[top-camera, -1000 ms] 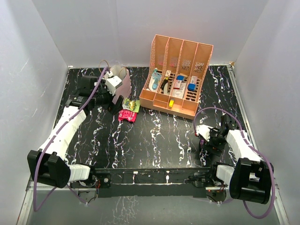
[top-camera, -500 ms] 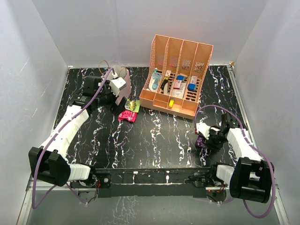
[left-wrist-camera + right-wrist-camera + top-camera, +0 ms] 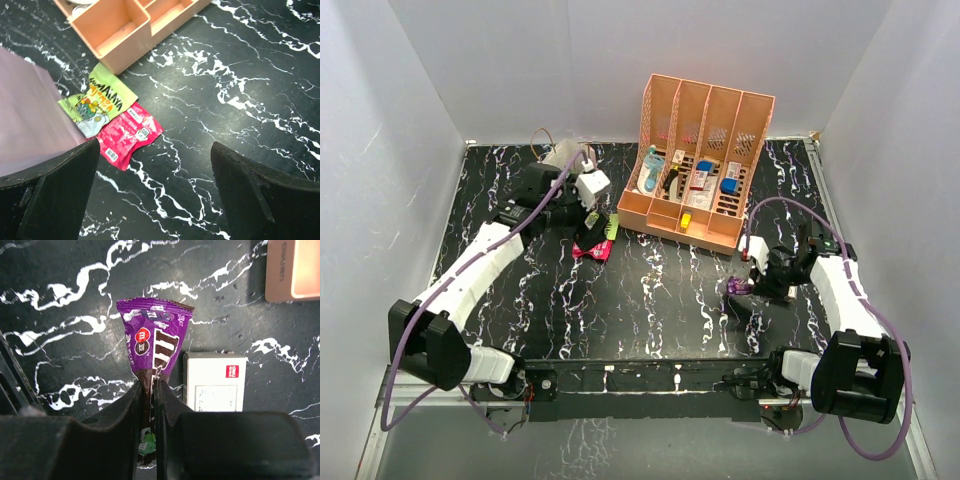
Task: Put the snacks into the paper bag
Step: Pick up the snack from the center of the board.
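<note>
The shiny purple crinkled candy wrapper (image 3: 155, 346) is now pinched across its middle in the right claw (image 3: 146, 390), whose jaws were half spread a second ago and have since pressed together on it. It appears lifted off the black marbled desk (image 3: 650, 290), above a small white rectangular box (image 3: 215, 381). That makes one snack secured, but the pale lilac paper bag (image 3: 25, 110) stands far off at the back left, so a long carry across remains. The right arm is folded close to its base, wrist turned inward. The left arm has swung away from the bag; its claw (image 3: 154, 150) hangs spread wide above the pink packet (image 3: 129, 132) and green packet (image 3: 97, 102) lying beside the peach slotted rack (image 3: 115, 30).
</note>
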`<state>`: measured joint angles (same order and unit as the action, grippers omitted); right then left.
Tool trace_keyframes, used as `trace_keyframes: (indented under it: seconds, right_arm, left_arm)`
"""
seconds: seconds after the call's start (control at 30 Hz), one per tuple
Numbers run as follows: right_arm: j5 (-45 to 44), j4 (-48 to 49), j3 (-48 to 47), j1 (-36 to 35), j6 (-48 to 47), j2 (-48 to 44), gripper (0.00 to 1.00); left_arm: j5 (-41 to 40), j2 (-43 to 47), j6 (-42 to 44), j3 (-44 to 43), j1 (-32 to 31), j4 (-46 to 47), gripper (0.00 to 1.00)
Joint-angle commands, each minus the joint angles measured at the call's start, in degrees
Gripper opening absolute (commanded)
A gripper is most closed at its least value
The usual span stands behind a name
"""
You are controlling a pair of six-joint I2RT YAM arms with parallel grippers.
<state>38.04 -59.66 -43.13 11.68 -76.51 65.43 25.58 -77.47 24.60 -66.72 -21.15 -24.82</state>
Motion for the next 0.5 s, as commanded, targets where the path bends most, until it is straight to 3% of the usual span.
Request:
trace_keyframes:
  seconds: [0.0, 0.13, 0.23, 0.47]
  right_arm:
    - [7.9, -2.0, -4.8, -0.2, 1.8, 0.8, 0.16]
    - [14.7, -1.6, -9.0, -0.5, 5.9, 0.9, 0.17]
    - [20.9, 2.6, -12.2, -0.8, 13.9, 0.5, 0.17]
    - [26.1, 25.3, -15.1, -4.4, 38.7, -0.5, 0.17]
  left_arm:
    - [1.3, 0.0, -1.0, -0.2, -3.1, 2.1, 0.91]
    - [6.0, -0.7, -4.6, -0.2, -4.8, 4.8, 0.91]
    - [10.8, -3.1, -8.0, -2.0, -6.1, 6.2, 0.91]
    - [17.9, -8.1, -23.8, -8.5, -8.5, 13.2, 0.9]
